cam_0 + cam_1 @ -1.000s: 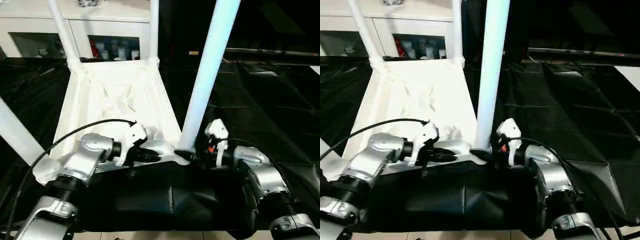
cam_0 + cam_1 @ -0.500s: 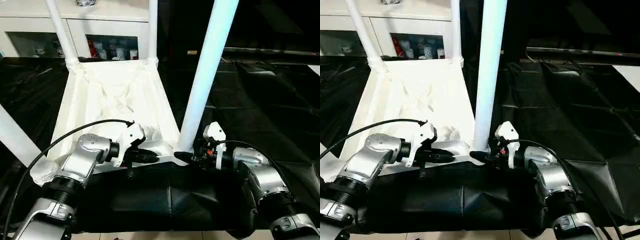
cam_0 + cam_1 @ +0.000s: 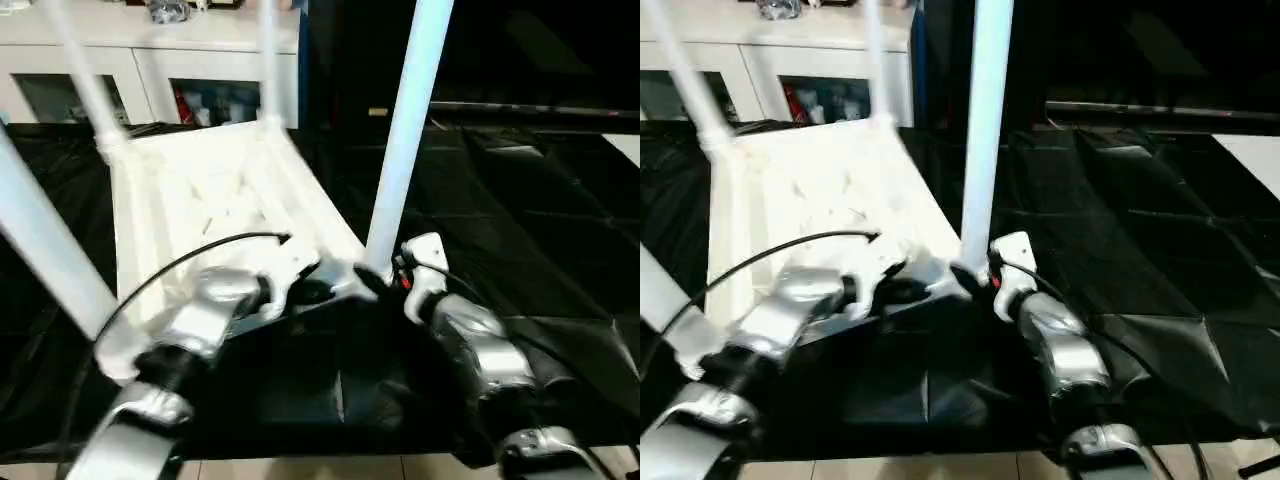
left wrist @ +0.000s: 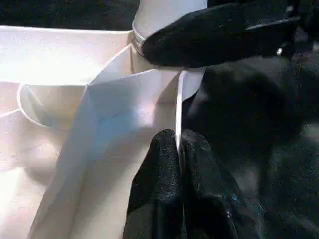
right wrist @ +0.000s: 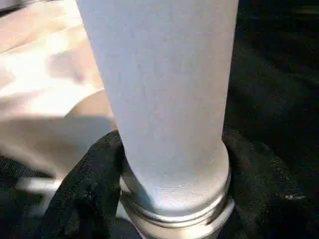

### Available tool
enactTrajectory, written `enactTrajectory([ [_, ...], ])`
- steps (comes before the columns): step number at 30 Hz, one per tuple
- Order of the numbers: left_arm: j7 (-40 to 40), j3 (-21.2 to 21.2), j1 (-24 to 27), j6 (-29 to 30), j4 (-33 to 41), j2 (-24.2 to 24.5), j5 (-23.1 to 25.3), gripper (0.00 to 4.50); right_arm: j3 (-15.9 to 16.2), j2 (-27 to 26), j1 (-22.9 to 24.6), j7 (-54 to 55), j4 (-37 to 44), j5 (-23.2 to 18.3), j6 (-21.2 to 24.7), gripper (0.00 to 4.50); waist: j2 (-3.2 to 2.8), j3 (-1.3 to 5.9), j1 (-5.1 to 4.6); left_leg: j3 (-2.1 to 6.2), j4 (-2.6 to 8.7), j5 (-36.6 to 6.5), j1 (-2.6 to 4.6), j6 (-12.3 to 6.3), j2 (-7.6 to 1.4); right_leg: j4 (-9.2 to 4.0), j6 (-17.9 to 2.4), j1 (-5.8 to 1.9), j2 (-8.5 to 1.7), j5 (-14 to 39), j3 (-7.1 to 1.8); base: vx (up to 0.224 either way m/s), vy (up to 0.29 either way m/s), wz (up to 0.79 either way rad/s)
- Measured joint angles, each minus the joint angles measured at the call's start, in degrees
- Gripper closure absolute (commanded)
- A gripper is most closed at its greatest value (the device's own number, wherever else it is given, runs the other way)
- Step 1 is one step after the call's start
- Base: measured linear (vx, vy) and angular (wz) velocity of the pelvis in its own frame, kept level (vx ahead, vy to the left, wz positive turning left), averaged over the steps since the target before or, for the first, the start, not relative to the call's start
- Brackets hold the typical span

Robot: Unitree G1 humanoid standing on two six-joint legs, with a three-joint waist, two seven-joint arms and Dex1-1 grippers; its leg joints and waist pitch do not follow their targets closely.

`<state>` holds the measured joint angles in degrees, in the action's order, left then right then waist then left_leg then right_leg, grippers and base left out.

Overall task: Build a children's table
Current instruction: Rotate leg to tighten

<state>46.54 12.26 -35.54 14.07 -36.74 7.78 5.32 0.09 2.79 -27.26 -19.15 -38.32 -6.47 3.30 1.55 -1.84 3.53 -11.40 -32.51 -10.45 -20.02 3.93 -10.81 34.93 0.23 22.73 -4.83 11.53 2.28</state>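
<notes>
The children's table lies upside down, its white ribbed tabletop [image 3: 210,190] on the black cloth with white legs standing up from the corner sockets. My left gripper [image 3: 320,292] is shut on the thin rim [image 4: 179,99] of the tabletop beside the near right corner. My right gripper [image 3: 372,280] is closed on the base of the near right leg [image 3: 400,150]. Its black fingers [image 5: 84,184] press both sides of that leg [image 5: 164,89] just above the socket ring. Further legs rise at the near left [image 3: 45,240], far left [image 3: 80,80] and far right [image 3: 268,60].
The black-draped table [image 3: 530,220] stretches to the right, its cloth creased. A white glass-door cabinet [image 3: 200,60] with small items stands behind the tabletop. Pale floor [image 3: 300,470] shows past the table's front edge.
The right gripper's fingers have drawn in around the base of the near right leg. The tabletop and its legs have shifted and blurred, so the children's table moved. The left gripper keeps its hold.
</notes>
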Motion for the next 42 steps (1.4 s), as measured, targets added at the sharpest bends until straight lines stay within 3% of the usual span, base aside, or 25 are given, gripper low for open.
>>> enactTrajectory([
  [6,-2.86,0.46,-1.0,-0.22,-1.25,-2.06,1.15,4.5,-0.74,-1.83,-0.64,5.86,-0.75,1.47,-1.65,1.83,-0.05,0.06,0.28,-0.01,0.02,-0.01,-0.1,-0.03,0.11,-0.02,0.11,-0.01,-0.14,0.03,0.05,0.0,0.0,0.0],
  [8,-2.49,0.42,-1.0,-0.26,-1.21,-2.01,1.14,4.5,-0.92,-1.68,-0.51,5.09,-0.64,1.31,-1.86,1.28,-0.06,0.06,0.36,-0.01,0.07,-0.01,-0.14,-0.03,0.1,-0.01,0.11,0.0,-0.14,0.03,0.09,0.0,0.0,0.0],
  [12,-0.03,0.01,-0.98,-0.63,-0.99,-1.08,0.83,4.5,-0.88,0.14,0.5,-1.13,0.06,0.31,-2.61,0.97,-0.04,0.04,0.46,0.0,0.18,-0.01,-0.19,-0.03,0.06,-0.01,0.11,0.09,-0.13,0.04,0.16,0.0,0.0,0.0],
  [17,7.32,-0.01,1.26,-2.68,1.71,3.65,-1.36,4.5,2.3,5.35,3.09,-14.77,4.38,-1.77,-1.18,0.51,-0.1,-0.04,0.45,0.0,0.25,-0.01,-0.35,-0.03,-0.01,0.01,-0.01,0.18,-0.06,-0.03,0.17,0.0,0.0,0.0],
  [22,19.19,0.06,5.08,-2.56,7.2,9.33,-4.47,4.5,5.56,10.58,4.87,-28.82,9.13,-4.38,1.6,0.51,-0.2,-0.07,1.01,0.0,0.21,-0.01,-0.35,-0.03,-0.06,0.01,-0.03,0.32,-0.04,-0.03,0.19,0.0,0.0,0.0],
  [30,24.1,0.36,6.6,-0.31,10.15,11.8,-6.49,4.5,7.5,13.83,4.85,-36.68,10.17,-5.09,2.67,0.51,-0.13,-0.16,1.34,-0.06,0.17,-0.03,-0.41,-0.06,-0.05,-0.02,-0.08,0.41,-0.07,-0.03,0.18,0.0,0.0,0.0],
  [42,24.52,-0.08,6.95,0.8,10.67,12.22,-6.74,4.5,8.18,14.84,4.85,-39.09,10.18,-5.0,2.74,1.54,-0.07,-0.19,0.93,-0.07,0.14,-0.03,-0.39,-0.06,-0.06,0.01,-0.08,0.4,-0.06,-0.02,0.17,0.0,0.0,0.0],
])
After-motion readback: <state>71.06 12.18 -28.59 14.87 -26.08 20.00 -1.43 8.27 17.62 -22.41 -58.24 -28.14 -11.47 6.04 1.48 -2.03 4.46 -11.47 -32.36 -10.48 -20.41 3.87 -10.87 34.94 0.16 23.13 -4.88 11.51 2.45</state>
